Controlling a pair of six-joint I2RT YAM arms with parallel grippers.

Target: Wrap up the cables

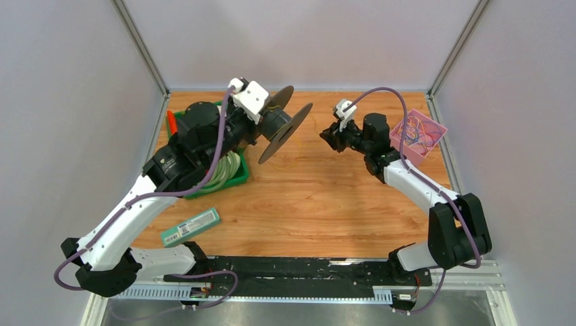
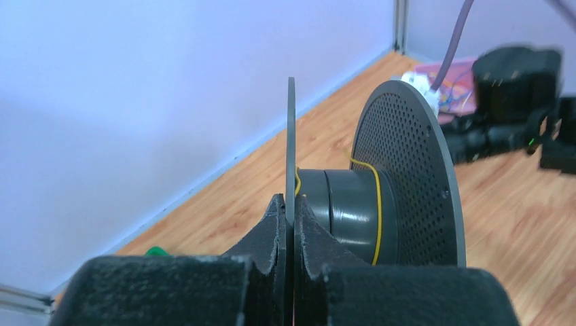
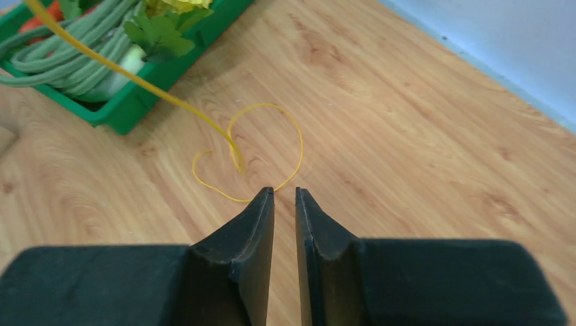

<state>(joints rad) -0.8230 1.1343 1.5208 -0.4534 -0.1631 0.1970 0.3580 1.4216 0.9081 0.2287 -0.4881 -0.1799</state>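
Note:
A dark grey spool (image 1: 285, 122) with two round flanges is held up above the table's back left. My left gripper (image 2: 291, 204) is shut on the thin near flange of the spool (image 2: 407, 170). A yellow cable (image 2: 378, 210) runs around its hub. From there the cable (image 3: 265, 104) drops to the wood and lies in a loose loop just ahead of my right gripper (image 3: 284, 193). That gripper's fingers are a narrow gap apart and hold nothing. In the top view the right gripper (image 1: 327, 136) hovers right of the spool. Further coloured cables lie in a pink tray (image 1: 438, 129).
A green tray (image 1: 239, 175) with coiled pale-green long beans (image 1: 227, 170) and other vegetables stands at the left, under my left arm. A flat green labelled strip (image 1: 191, 227) lies near the front left. Walls close in the back and both sides.

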